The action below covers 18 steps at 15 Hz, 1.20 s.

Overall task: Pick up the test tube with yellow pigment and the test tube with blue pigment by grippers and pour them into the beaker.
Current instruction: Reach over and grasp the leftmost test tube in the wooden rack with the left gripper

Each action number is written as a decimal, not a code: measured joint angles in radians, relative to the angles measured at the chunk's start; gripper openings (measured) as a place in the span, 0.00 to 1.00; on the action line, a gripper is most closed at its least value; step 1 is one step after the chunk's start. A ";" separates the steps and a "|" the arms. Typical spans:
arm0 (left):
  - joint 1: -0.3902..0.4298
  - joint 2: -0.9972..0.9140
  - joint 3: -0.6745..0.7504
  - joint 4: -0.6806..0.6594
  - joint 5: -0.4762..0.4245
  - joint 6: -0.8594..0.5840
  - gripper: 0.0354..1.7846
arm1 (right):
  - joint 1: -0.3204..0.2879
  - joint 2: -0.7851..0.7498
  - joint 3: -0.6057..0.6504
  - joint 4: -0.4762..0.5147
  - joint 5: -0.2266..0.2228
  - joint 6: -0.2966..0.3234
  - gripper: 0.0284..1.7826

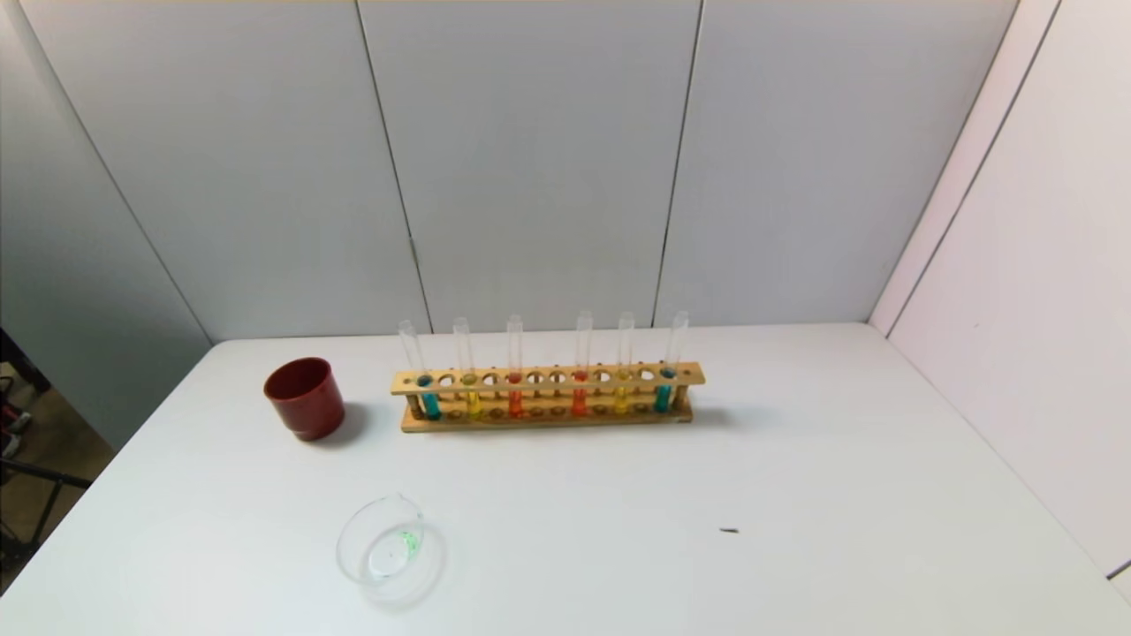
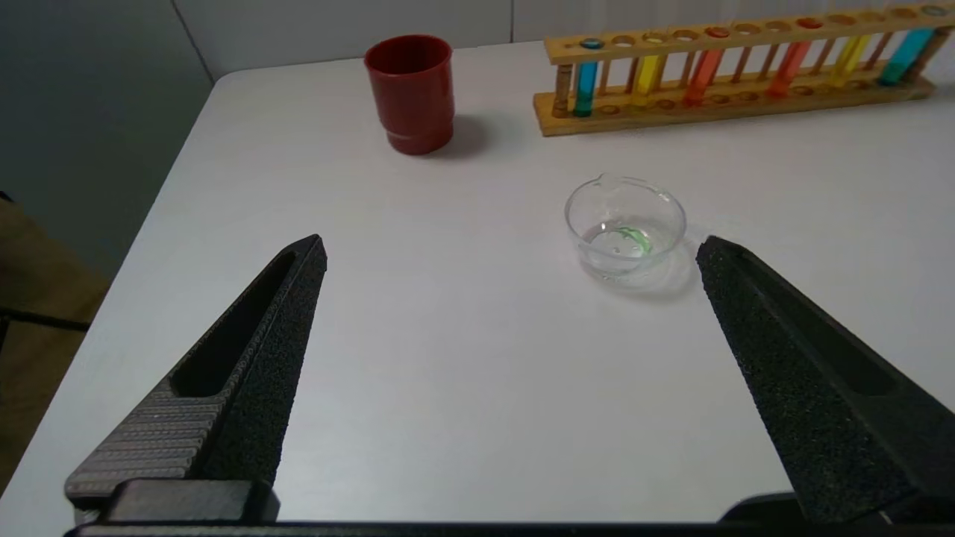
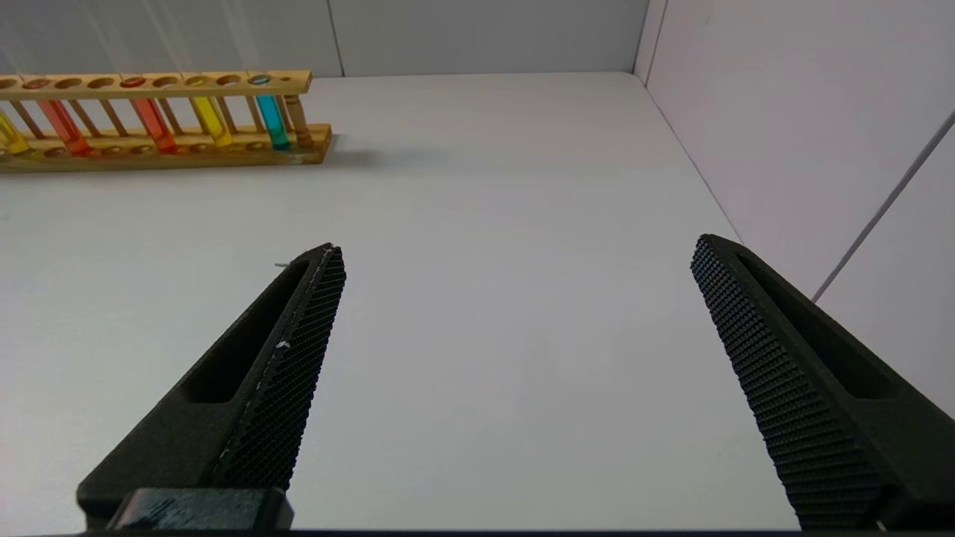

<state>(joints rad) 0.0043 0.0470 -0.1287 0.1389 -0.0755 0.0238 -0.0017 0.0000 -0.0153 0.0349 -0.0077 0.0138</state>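
A wooden rack (image 1: 548, 380) at the table's back holds several tubes. Two hold yellow pigment (image 1: 474, 404) (image 1: 621, 399). A bright blue tube (image 1: 430, 405) stands at the rack's left end, and a more teal one (image 1: 663, 397) at its right end. The beaker (image 1: 382, 541) stands front left and holds a little clear liquid with a green trace. Neither gripper shows in the head view. My left gripper (image 2: 511, 250) is open and empty above the table, with the beaker (image 2: 625, 227) just ahead by one fingertip. My right gripper (image 3: 515, 250) is open and empty, and the rack (image 3: 157, 145) is far off.
A dark red cup (image 1: 305, 397) stands left of the rack and also shows in the left wrist view (image 2: 410, 93). Two orange-red tubes (image 1: 515, 402) (image 1: 580, 402) stand mid-rack. A small dark speck (image 1: 729, 531) lies front right. Grey walls close the back and right; the table's left edge drops off.
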 joint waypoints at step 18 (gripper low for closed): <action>-0.170 1.180 -0.454 -0.537 -0.052 -0.021 0.98 | 0.000 0.000 0.000 0.000 0.000 0.000 0.95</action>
<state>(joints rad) -0.1657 1.2272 -0.5826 -0.3977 -0.1274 0.0023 -0.0017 0.0000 -0.0153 0.0351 -0.0077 0.0134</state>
